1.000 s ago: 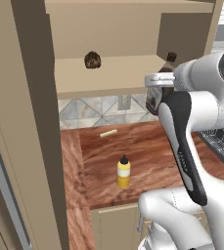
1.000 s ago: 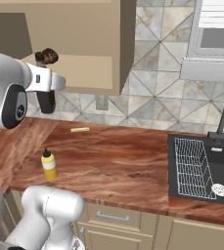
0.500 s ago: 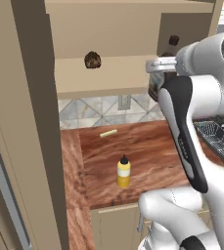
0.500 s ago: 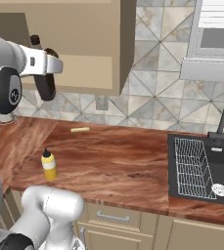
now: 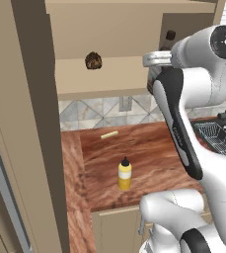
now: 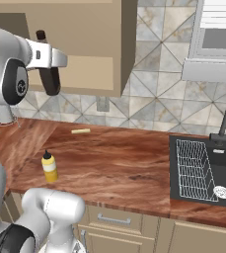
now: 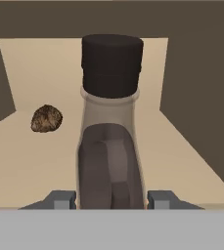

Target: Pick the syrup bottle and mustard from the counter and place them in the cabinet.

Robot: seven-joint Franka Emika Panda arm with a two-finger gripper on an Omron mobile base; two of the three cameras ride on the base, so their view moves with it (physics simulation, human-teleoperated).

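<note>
While gripped, syrup bottle [image 7: 111, 127] stands upright, cap up.

The syrup bottle [image 7: 111, 146], dark brown with a black cap and narrow neck, stands upright at the level of the cabinet [image 5: 109, 74] shelf, near the cabinet's right side panel. The mustard [image 5: 125, 174], a small yellow squeeze bottle with a black nozzle, stands upright on the counter [image 5: 149, 153] below the cabinet, near the counter's front edge.

Rendered scene under even, diffuse light; all views were sharp, without glare, blur or edge distortion. The cabinet [image 7: 191, 63] interior walls fell into dull shade, while the mustard [image 5: 125, 174] cast no visible shadow.
</note>
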